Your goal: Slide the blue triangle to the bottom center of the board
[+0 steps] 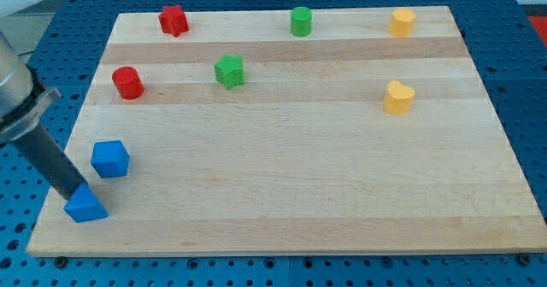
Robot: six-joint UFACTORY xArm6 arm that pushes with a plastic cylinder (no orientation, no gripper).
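The blue triangle (85, 206) lies near the board's bottom left corner. My tip (71, 193) is at the triangle's upper left side, touching or nearly touching it. The dark rod slants up to the view's left edge. A blue cube (110, 159) sits just above and to the right of the triangle, apart from it.
A red cylinder (128, 82) and a red star (173, 20) are at the upper left. A green star (229, 71) and a green cylinder (301, 20) are at top centre. Two yellow blocks (402, 21) (398, 97) are at the right. The wooden board (291, 202) rests on a blue pegboard.
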